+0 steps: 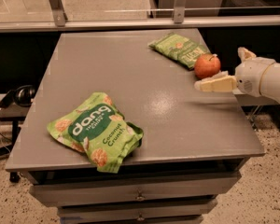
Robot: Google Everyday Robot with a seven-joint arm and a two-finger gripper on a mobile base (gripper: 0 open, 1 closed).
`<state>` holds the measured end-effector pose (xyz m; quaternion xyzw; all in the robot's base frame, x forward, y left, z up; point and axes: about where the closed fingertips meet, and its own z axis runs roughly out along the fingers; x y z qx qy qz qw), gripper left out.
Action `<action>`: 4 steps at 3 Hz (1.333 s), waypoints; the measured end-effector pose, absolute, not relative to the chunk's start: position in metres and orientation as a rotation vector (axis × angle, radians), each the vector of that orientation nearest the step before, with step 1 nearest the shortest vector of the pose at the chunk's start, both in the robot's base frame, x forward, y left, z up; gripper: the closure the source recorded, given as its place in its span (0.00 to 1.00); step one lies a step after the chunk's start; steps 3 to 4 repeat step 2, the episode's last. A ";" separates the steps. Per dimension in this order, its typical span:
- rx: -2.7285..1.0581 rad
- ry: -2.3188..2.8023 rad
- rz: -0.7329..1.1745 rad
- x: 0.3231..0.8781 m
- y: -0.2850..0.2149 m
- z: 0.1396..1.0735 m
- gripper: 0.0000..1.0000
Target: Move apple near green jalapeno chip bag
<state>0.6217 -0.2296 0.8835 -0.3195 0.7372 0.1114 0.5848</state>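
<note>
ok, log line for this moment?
apple: on table, beside chip bag | gripper: open, next to apple | dang bag: near front edge

Table: the grey rectangular table (144, 92) is shining softly, smooth.
Bags: the flat light-green chip bag (179, 48) and the puffy green bag (97, 132) are looking crinkly, like plastic film.
Apple: the round red-orange apple (207, 66) is looking smooth.
Gripper: the cream plastic gripper (220, 70), just beside the apple, is looking matt.

At the right edge of the scene, a cream-white, two-fingered plastic hand (222, 70) is seen, its flat, tapered fingers (214, 84) set apart. Behind it, a rounded white wrist housing (250, 74) is followed by a smooth, thick white forearm (277, 82).
</note>
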 end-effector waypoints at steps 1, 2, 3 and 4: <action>-0.862 1.646 0.216 0.579 -0.254 0.927 0.00; -0.925 1.651 0.259 0.568 -0.244 0.919 0.00; -0.925 1.651 0.259 0.568 -0.244 0.919 0.00; -0.925 1.651 0.259 0.568 -0.244 0.919 0.00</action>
